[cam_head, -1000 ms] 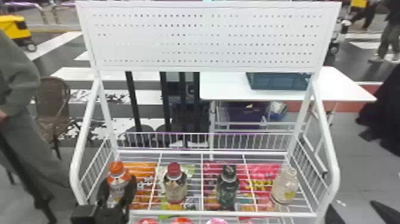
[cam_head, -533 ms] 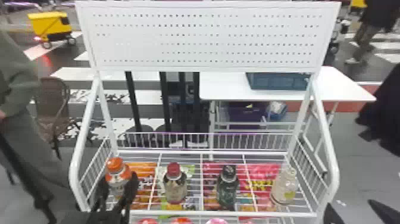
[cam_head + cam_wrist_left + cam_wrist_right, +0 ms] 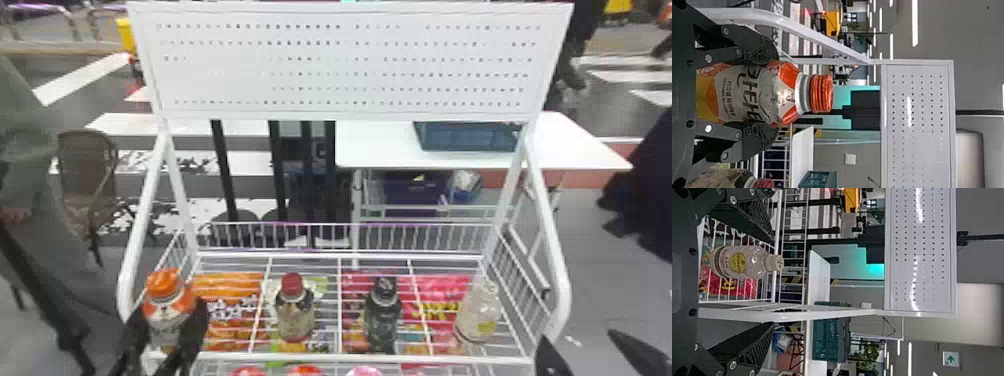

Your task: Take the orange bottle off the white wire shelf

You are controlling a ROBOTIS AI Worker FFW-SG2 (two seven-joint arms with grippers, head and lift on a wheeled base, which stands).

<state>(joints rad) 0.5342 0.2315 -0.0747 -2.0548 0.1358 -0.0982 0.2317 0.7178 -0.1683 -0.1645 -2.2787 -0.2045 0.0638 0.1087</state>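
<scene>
Left fingers [image 3: 196, 325] clasp the orange bottle [image 3: 164, 284] at the white wire shelf [image 3: 340, 357], right fingers [image 3: 549, 359] apart, a white table [image 3: 380, 145] behind.

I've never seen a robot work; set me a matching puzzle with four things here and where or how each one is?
1. Orange bottle
2. Dark bottle
3. Bin
4. Right pincer

A. Open, holding nothing
B. On the table behind
C. Gripped by the left pincer
D. Standing on the shelf

Pairs: 1-C; 2-D; 3-B; 4-A

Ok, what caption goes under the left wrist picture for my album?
Orange-capped bottle held between the jaws, white pegboard behind.
</scene>
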